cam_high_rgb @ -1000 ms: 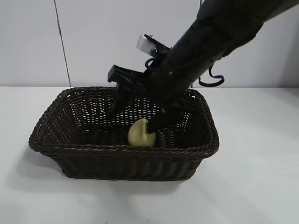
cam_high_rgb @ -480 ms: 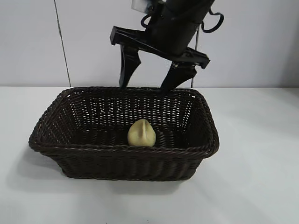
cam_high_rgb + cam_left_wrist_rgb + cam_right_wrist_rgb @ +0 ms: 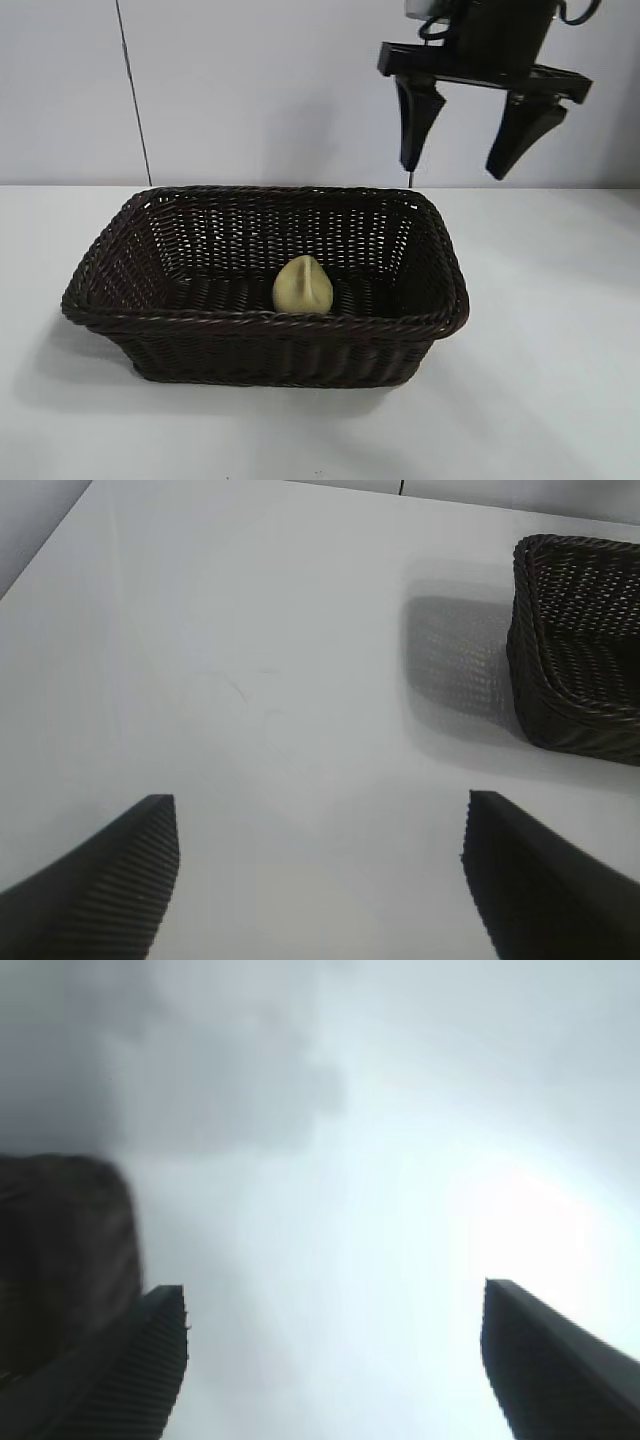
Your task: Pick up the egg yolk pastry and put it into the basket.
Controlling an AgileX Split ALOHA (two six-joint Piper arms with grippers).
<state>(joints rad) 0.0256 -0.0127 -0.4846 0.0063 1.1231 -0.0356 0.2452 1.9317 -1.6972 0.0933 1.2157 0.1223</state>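
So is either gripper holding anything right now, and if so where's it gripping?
Nothing is held. The right gripper hangs open and empty above the table just right of the basket; the egg yolk pastry lies inside it. The left gripper is open over bare table.

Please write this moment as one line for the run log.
pale yellow bun-like egg yolk pastry: lying in dark woven wicker basket | right gripper: open, empty, above table just past basket's right end | left gripper: open, over white table

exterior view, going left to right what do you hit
basket's left rim → pastry inside the basket → basket's right rim → right gripper, open, above and to the right of the basket's far right corner
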